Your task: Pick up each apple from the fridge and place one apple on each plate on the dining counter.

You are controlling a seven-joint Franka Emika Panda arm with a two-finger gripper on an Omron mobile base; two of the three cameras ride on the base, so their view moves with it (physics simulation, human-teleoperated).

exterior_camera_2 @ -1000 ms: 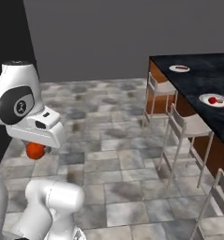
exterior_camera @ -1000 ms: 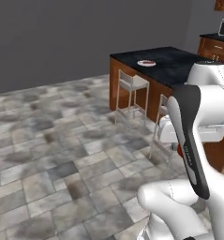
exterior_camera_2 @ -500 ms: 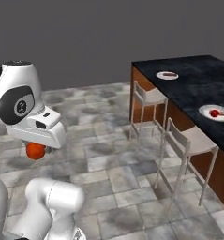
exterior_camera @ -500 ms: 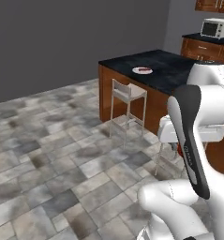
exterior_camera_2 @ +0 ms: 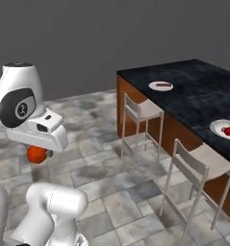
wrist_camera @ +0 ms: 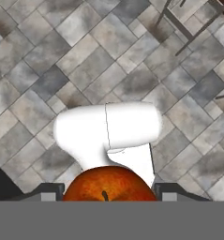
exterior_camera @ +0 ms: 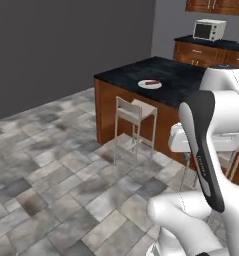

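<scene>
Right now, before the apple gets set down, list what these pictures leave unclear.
- Orange-red apple in the tool: the hand view's bottom edge cuts its lower half; in the right base view the white hand hides its top.
- Far plate: a dark red, bar-shaped item on it, too small to identify in either base view.
- Near plate with the red apple: cut by the right base view's edge.

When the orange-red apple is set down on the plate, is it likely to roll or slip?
The orange-red apple looks round and glossy, so it may roll if dropped rather than placed. It seems rigid, held between the end effector fingers. The free plate looks shallow, so its rim would probably stop only a slow roll.
</scene>
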